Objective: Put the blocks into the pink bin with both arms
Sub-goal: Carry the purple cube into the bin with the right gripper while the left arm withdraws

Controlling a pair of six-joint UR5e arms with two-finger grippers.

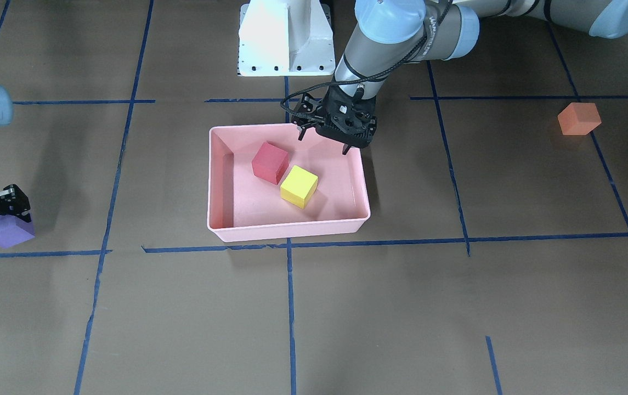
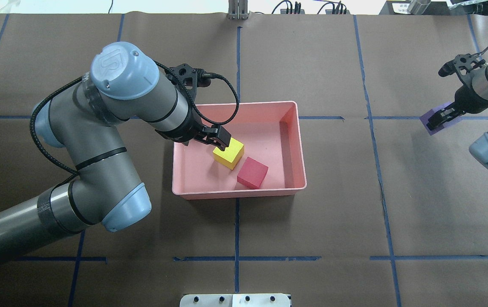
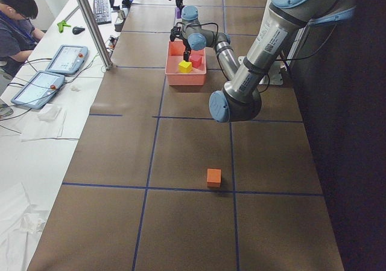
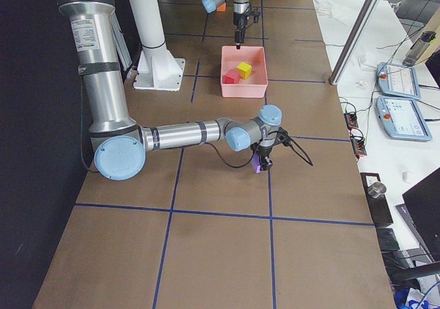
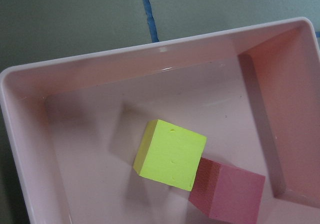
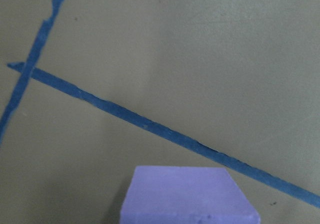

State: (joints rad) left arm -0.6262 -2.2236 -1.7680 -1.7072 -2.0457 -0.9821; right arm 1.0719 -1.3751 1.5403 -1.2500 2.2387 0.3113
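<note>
The pink bin [image 1: 286, 230] [image 2: 235, 194] holds the red block [image 1: 270, 162] [image 2: 252, 172] and the yellow block [image 1: 299, 186] [image 2: 229, 154], which touch at one corner. My left gripper [image 1: 323, 141] [image 2: 203, 138] hangs open and empty over the bin's right end in the front view, just above the yellow block. Its wrist view shows both blocks [image 5: 170, 154] [image 5: 227, 194]. My right gripper [image 1: 1, 211] [image 2: 440, 116] is down at the purple block [image 1: 9, 230] [image 6: 187, 196], jaws around it. They press on it. The orange block [image 1: 578, 118] [image 3: 213, 177] lies alone on the table.
The white pedestal base [image 1: 286, 38] stands behind the bin. Blue tape lines [image 1: 290, 307] cross the brown table. In the exterior left view an operator [image 3: 15, 17] sits at a side desk with tablets [image 3: 66, 58], beyond a metal post [image 3: 90, 23].
</note>
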